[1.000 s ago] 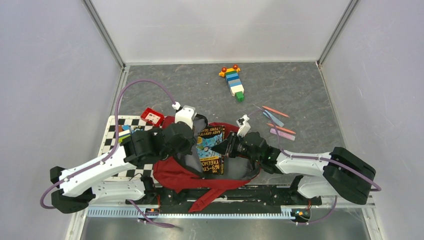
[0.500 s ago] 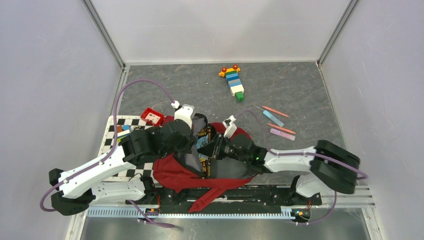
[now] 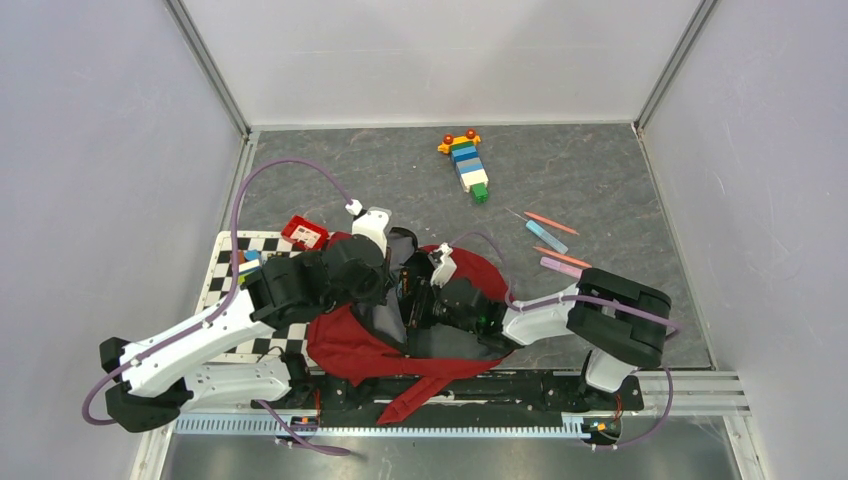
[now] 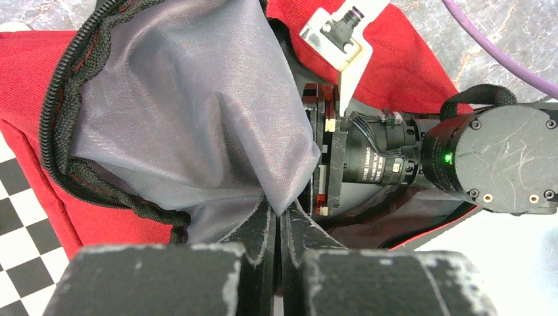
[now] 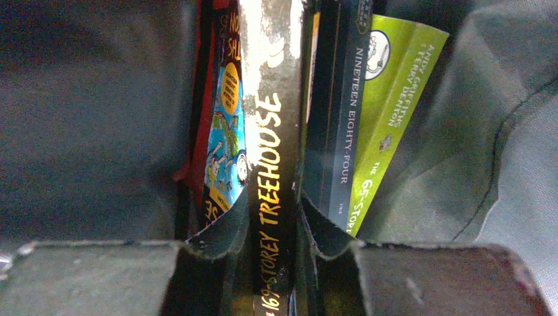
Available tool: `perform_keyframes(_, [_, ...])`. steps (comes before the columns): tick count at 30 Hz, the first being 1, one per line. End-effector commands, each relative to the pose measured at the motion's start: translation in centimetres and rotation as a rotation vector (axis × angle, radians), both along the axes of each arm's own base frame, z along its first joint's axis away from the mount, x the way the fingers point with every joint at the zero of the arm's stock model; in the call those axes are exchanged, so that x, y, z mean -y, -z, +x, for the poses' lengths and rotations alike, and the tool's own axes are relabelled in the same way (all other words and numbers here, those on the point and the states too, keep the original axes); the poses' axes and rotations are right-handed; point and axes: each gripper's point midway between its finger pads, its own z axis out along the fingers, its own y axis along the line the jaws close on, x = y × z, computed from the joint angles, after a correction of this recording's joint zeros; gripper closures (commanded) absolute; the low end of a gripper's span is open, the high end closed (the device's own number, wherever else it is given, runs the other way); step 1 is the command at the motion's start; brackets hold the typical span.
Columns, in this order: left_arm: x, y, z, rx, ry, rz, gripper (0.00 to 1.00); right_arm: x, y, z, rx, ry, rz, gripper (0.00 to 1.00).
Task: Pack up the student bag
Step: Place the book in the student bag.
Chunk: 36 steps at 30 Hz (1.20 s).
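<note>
The dark-red student bag (image 3: 350,350) lies at the near middle of the table, mouth open toward the right. My left gripper (image 4: 278,214) is shut on a fold of its grey lining (image 4: 197,112) and holds the mouth up. My right gripper (image 5: 275,217) is deep inside the bag, shut on the spine of a black book with yellow lettering (image 5: 270,197). Beside it inside the bag stand a dark book (image 5: 342,105) and a green-spined book (image 5: 388,112). In the top view the right gripper's head (image 3: 440,300) is sunk in the bag's mouth.
A small red box (image 3: 303,234) lies on a checkered mat (image 3: 225,260) left of the bag. A stack of coloured bricks (image 3: 466,165) lies at the back. Several pens (image 3: 550,240) lie right of the bag.
My right arm has pushed left, carrying the black book from the bag's mouth deeper into the bag. The left gripper has kept its hold on the lining.
</note>
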Motion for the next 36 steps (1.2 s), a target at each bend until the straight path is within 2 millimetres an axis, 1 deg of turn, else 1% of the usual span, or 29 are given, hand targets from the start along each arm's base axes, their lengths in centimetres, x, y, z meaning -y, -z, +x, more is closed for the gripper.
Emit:
perform_keyframes(1, [2.6, -2.8, 1.0, 0.054, 0.011, -0.149, 0.98, -0.4, 0.0, 1.6, 0.109, 0.034, -0.052, 0.78])
perform_keyframes(3, [2.6, -2.6, 1.0, 0.048, 0.004, -0.149, 0.98, -0.9, 0.5, 0.8, 0.128, -0.024, -0.044, 0.74])
perform_keyframes(6, [2.5, -2.3, 1.2, 0.041, -0.004, -0.146, 0.98, -0.9, 1.0, 0.3, 0.149, -0.068, -0.075, 0.63])
perform_keyframes(10, [2.3, -2.5, 1.3, 0.042, -0.005, -0.15, 0.98, 1.2, 1.6, 0.8, 0.203, -0.034, -0.161, 0.46])
perform_keyframes(11, [2.2, -2.5, 1.4, 0.042, -0.007, -0.152, 0.98, 1.6, 1.4, 0.9, 0.218, -0.03, -0.166, 0.43])
perform_keyframes(13, [2.1, -2.4, 1.4, 0.041, -0.01, -0.153, 0.98, 2.5, 1.3, 0.9, 0.236, -0.018, -0.187, 0.39])
perform_keyframes(15, [1.9, -2.2, 1.4, 0.037, -0.013, -0.154, 0.98, 3.3, 1.4, 1.1, 0.252, 0.0, -0.209, 0.38])
perform_keyframes(17, [1.7, -2.0, 1.4, 0.032, -0.02, -0.154, 0.98, 3.7, 1.1, 1.3, 0.272, 0.008, -0.216, 0.42])
perform_keyframes(19, [1.5, -1.7, 1.4, 0.025, -0.027, -0.156, 0.98, 3.4, 1.1, 1.3, 0.285, -0.003, -0.217, 0.52])
perform_keyframes(23, [1.6, -1.6, 1.4, 0.015, -0.025, -0.158, 0.98, 1.9, 1.4, 0.5, 0.249, -0.062, -0.179, 0.63])
perform_keyframes(24, [1.6, -1.6, 1.4, 0.014, -0.024, -0.158, 0.98, 1.4, 1.3, 0.1, 0.238, -0.078, -0.152, 0.68])
perform_keyframes(26, [1.7, -1.5, 1.5, 0.011, -0.024, -0.159, 0.98, 0.3, 1.1, -0.2, 0.224, -0.104, -0.119, 0.73])
perform_keyframes(28, [1.8, -1.3, 1.5, 0.007, -0.023, -0.162, 0.98, -1.0, 0.9, -0.4, 0.224, -0.13, -0.102, 0.74])
perform_keyframes(32, [2.1, -1.0, 1.5, -0.002, -0.018, -0.174, 0.98, -3.7, 0.4, -1.7, 0.227, -0.206, -0.063, 0.77])
perform_keyframes(34, [2.2, -0.9, 1.5, -0.006, -0.015, -0.173, 0.98, -4.2, 0.4, -1.9, 0.237, -0.217, -0.065, 0.77])
perform_keyframes(36, [2.2, -0.9, 1.5, -0.005, -0.017, -0.173, 0.98, -4.0, 0.6, -1.8, 0.238, -0.209, -0.072, 0.77])
